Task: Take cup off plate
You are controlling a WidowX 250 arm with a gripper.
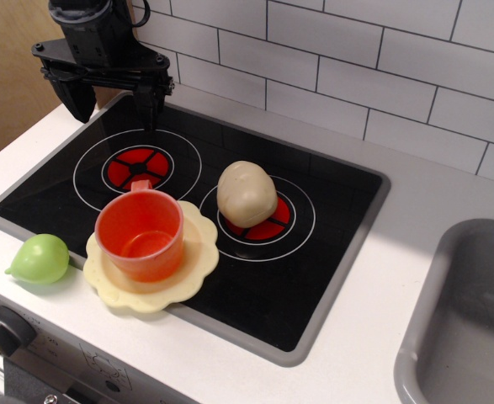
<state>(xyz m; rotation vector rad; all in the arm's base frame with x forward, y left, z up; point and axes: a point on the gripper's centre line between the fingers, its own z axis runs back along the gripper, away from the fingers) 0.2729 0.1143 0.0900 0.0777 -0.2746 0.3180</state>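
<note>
1. The cup (pixel 140 233) stands upright on the plate (pixel 194 252), its open mouth facing up and its small tab handle pointing toward the far side.
2. The cup sits left of the plate's middle, so more of the plate's scalloped rim shows on the right and near sides.
3. The plate lies at the middle of the black stovetop's near side, with its near edge reaching over the grey frame onto the white desk (pixel 373 337).
4. The claw (pixel 112 97) hangs over the far left corner of the stovetop, well apart from the cup and above it.
5. Its two dark fingers (pixel 77 99) point downward and stand spread with an empty gap between them, so the claw is released and holds nothing.
6. A red burner mark (pixel 139 167) ringed by white circles lies on the stovetop between the claw and the cup; the cup's far rim covers part of its outer ring.
7. A beige potato-shaped lump (pixel 246 194) rests on the second red burner mark, just to the right of the plate and far of it, close to the plate's rim.
8. A pale green pear-shaped toy (pixel 40 259) lies on the desk just left of the plate, beside the stovetop's near left corner.
9. A grey sink (pixel 461 311) is set into the desk at the right edge, well apart from the plate.
10. A white tiled wall (pixel 356 67) runs behind the stovetop.
11. A dark knob (pixel 9 330) shows on the front panel at the near left.
</note>
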